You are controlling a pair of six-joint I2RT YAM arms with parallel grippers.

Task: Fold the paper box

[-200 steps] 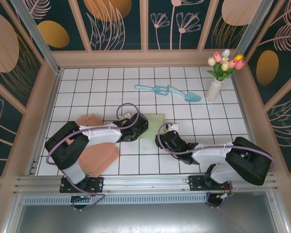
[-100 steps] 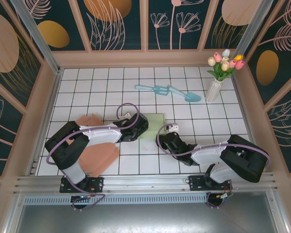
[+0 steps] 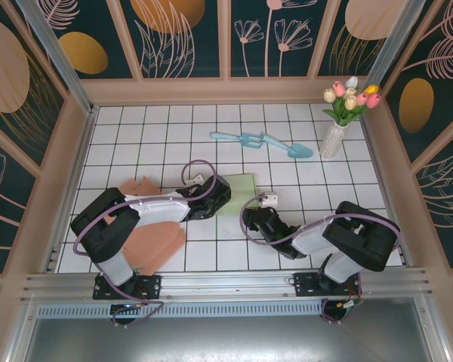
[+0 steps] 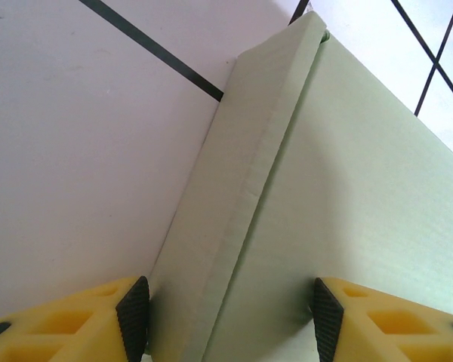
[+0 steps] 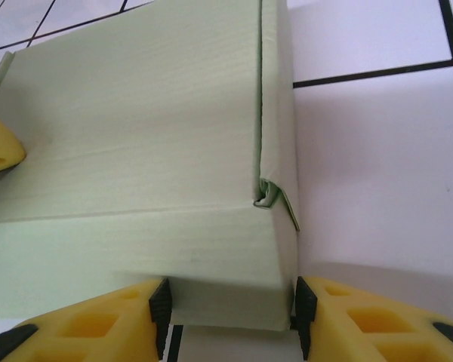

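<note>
We see two arms stretched low, meeting mid-table at one paper box (image 3: 240, 188). Left gripper (image 4: 230, 320) is half open astride its left edge. Right gripper (image 5: 230, 313) clamps its near end. Two pink sheets (image 3: 155, 245) lie near-left.

Box (image 3: 238, 194) lies mid-bench (image 3: 136, 136), left pincer (image 4: 228, 315) at its left edge, right pincer (image 5: 228, 305) at its near right corner. Trowel (image 3: 260, 142) lies behind it; vase (image 3: 332, 140) stands far right.

A pale green corrugated paper box (image 3: 240, 192) lies flat near the middle of the white gridded table (image 3: 309, 127). It is folded shut, with its lid down and its side walls upright. At one near corner a small tab pokes out of a narrow gap.
</note>
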